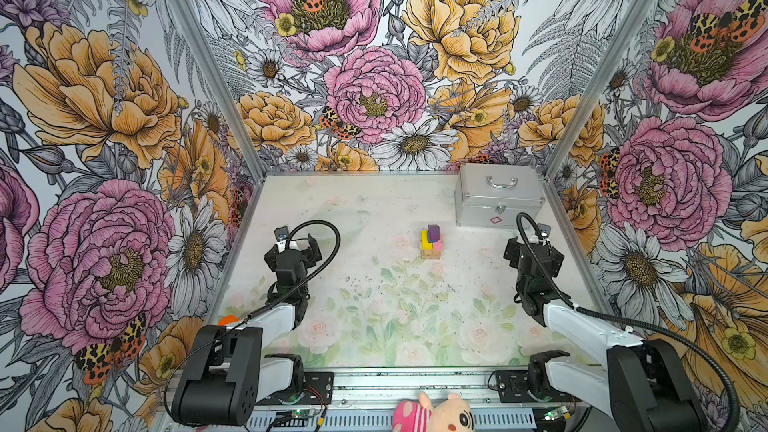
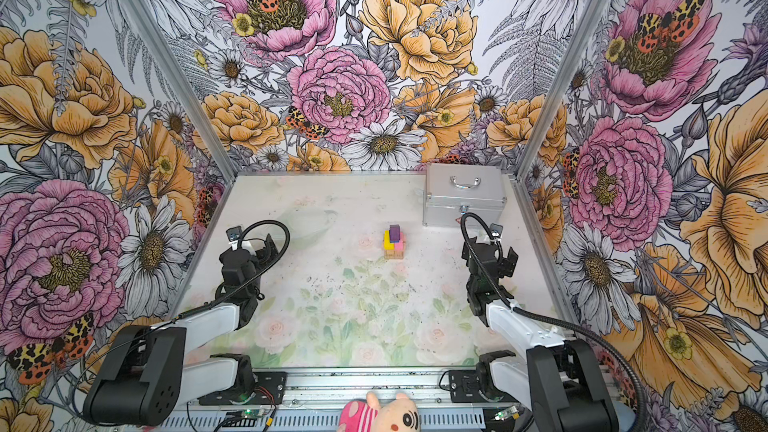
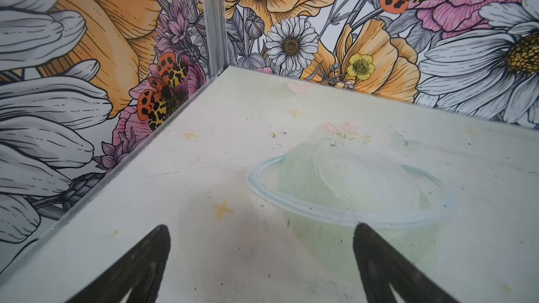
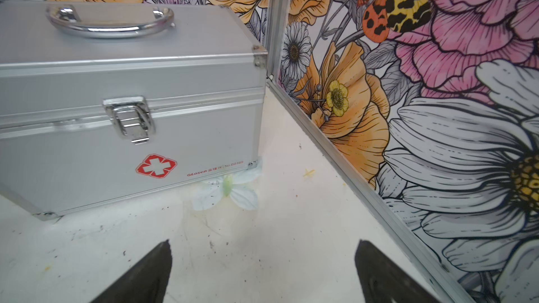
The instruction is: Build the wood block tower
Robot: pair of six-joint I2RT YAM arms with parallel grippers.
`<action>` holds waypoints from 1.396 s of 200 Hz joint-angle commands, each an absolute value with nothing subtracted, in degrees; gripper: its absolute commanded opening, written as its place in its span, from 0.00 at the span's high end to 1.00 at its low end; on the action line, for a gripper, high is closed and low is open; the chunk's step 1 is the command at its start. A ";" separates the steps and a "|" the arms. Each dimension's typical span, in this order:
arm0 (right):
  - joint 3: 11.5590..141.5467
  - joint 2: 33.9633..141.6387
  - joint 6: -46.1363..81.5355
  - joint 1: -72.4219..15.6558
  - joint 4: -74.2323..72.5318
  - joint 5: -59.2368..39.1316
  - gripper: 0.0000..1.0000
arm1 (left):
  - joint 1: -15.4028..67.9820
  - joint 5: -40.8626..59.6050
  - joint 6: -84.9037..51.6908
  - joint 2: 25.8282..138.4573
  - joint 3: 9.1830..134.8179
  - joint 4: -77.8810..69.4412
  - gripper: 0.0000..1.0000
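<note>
Tower [image 1: 431, 241] looks complete, so we park left gripper [image 3: 261, 227] and right gripper [image 4: 262, 241], both spread empty, well clear of it.

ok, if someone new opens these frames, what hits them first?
The loud floral wallpaper on all three walls. Then the small colourful tower, purple block on top, standing alone at centre, with the silver case in the far right corner. The left gripper and right gripper flank it, both open and empty.
</note>
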State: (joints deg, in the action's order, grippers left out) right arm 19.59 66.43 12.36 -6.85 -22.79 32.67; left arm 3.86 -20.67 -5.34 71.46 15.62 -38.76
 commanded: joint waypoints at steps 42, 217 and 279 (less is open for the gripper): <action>19.73 74.72 11.52 -2.46 -39.45 25.49 0.00 | 2.65 -17.32 -0.62 75.70 15.41 -52.35 0.01; 20.84 88.63 6.78 1.28 -53.85 10.94 0.00 | -2.79 2.13 0.12 89.05 22.02 -53.47 0.01; 22.23 88.09 5.70 1.10 -50.26 8.43 0.00 | -3.15 4.82 0.62 89.12 22.02 -53.59 0.01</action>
State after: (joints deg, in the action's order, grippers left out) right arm 21.02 87.90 6.48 0.84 -49.91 9.58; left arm -2.66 2.26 -0.40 88.95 21.12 -53.74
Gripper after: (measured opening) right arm 0.997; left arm 0.989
